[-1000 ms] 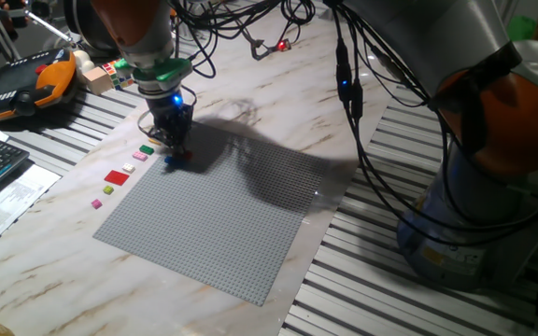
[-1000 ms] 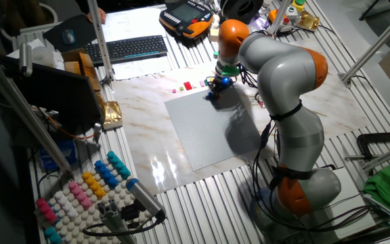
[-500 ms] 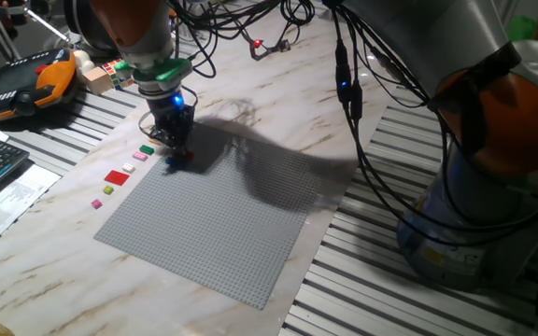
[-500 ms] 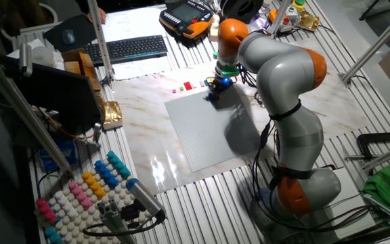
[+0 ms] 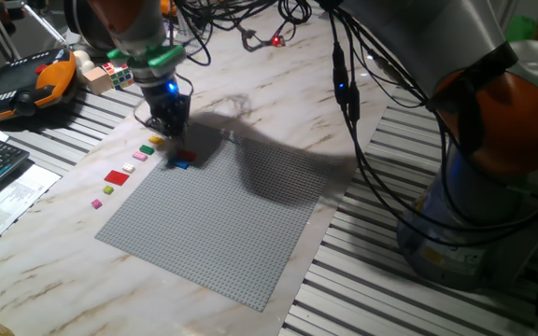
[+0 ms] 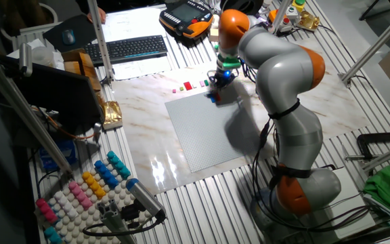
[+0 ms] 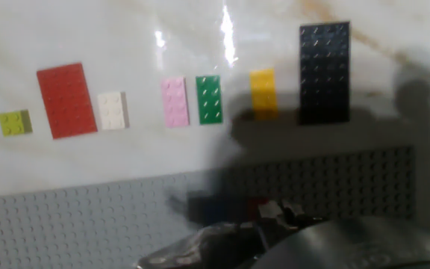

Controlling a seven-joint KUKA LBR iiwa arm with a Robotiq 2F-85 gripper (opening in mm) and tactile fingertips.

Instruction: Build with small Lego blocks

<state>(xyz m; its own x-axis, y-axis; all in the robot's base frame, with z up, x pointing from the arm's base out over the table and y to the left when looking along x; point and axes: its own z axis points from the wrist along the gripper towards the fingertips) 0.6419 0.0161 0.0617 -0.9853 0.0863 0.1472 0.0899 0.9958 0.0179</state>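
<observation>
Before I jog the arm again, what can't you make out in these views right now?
- Gripper jaws: open or shut unclear; too small in both fixed views, blurred in hand view.
- Red and blue blocks on the baseplate: seating unclear, blurred and shadowed in hand view.
- Pink block: cut off in hand view.

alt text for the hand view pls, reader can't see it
A row of loose Lego pieces lies on a marble table just beyond the edge of a grey studded baseplate: lime square, large red plate, white, pink, green, yellow, and a long black plate. The blurred dark fingers fill the bottom edge.
</observation>
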